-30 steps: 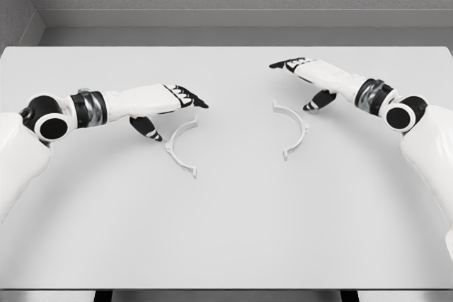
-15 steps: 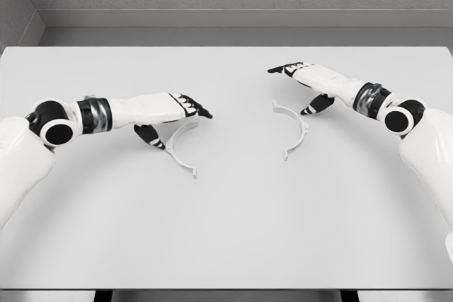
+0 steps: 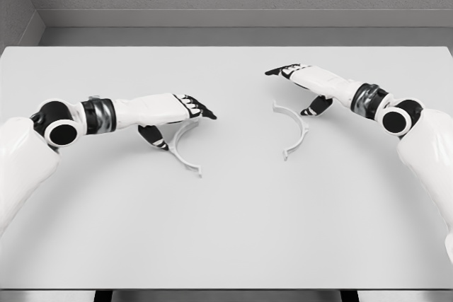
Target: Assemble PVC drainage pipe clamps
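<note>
- Head view shows a broad pale table (image 3: 226, 231) filling most of the frame, with both white arms reaching in toward its middle from 9 o'clock and 3 o'clock.
- 2 white half-ring clamp pieces lie flat on the table, well apart, open sides facing each other: the left clamp half (image 3: 185, 152) sits at about 9 o'clock from the table's middle, the right clamp half (image 3: 295, 131) at about 2 o'clock.
- As a judgement, each half looks thin, light and stiff like moulded plastic, smooth enough to skid on the bare top; the band may flex if squeezed across its opening.
- Best hold, I judge, is a pinch across the band at mid-arc, leaving the small flanged ends free for mating.
- Left hand (image 3: 180, 111) lies low and palm-down over the far end of the left clamp half, fingers stretched toward 3 o'clock, thumb hanging beneath beside the arc; it grasps nothing, though whether the thumb touches the piece cannot be told.
- Right hand (image 3: 301, 79) hovers palm-down just beyond the right clamp half, fingers extended toward 9 o'clock, thumb dropped near the arc's outer side; it is released and empty.
</note>
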